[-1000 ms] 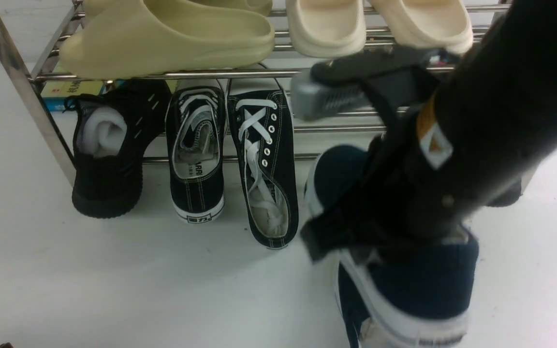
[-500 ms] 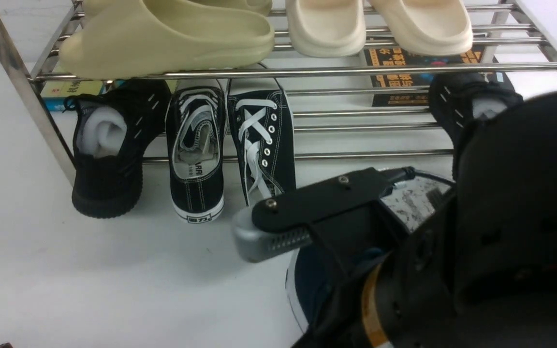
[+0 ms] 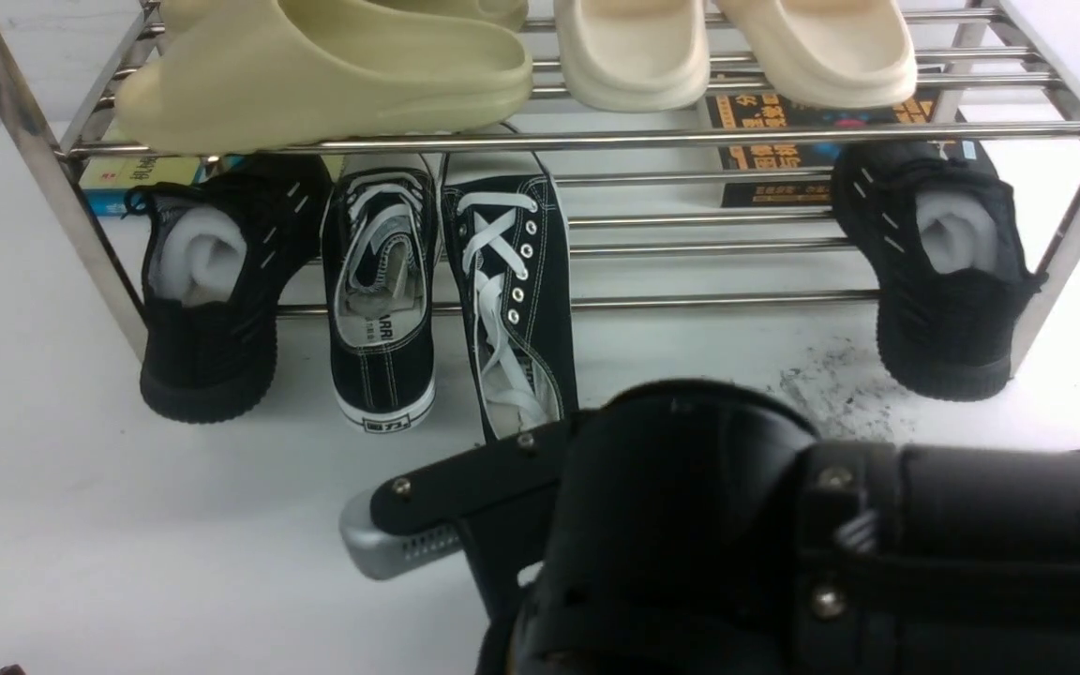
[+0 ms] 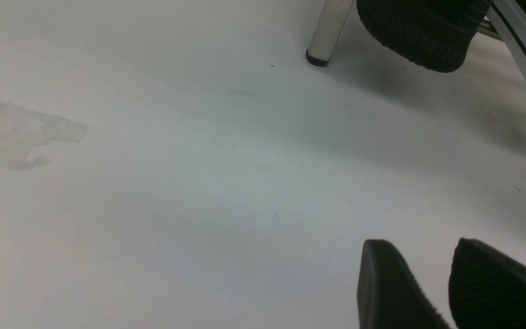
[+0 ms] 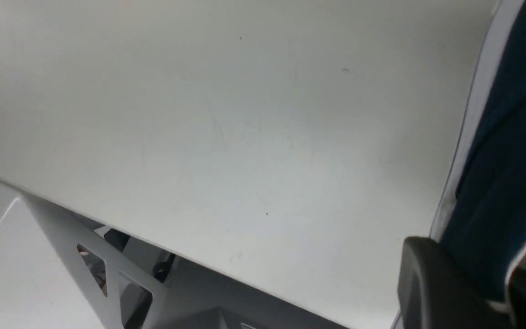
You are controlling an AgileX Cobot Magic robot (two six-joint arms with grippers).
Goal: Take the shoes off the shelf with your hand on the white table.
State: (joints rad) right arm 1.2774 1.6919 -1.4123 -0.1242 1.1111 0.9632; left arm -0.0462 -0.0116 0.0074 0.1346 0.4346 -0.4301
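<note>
In the right wrist view, my right gripper (image 5: 468, 262) is shut on the side wall of a navy blue shoe (image 5: 509, 137) with white edging, just above the white table (image 5: 244, 137). From the front, the bulky black right arm (image 3: 784, 544) hides that shoe; only the silver-grey wrist camera (image 3: 390, 548) sticks out to the left. The chrome shelf (image 3: 596, 142) stands behind, and its lower tier is bare between the lace-up sneakers and the right knit sneaker. My left gripper (image 4: 420, 244) hovers open and empty over the table, near a shelf leg (image 4: 329, 32).
The lower tier holds black lace-up sneakers (image 3: 381, 291) (image 3: 512, 309) and black knit sneakers (image 3: 207, 291) (image 3: 948, 272). Yellow slides (image 3: 315, 75) and cream slides (image 3: 737, 47) sit on top. Dark scuff marks (image 3: 831, 394) smear the table. The table's near edge (image 5: 153, 240) is close to the right gripper.
My right arm has swung down and toward the camera, carrying the navy shoe away from the shelf. The shoe was visible earlier and now sits hidden behind the arm.
</note>
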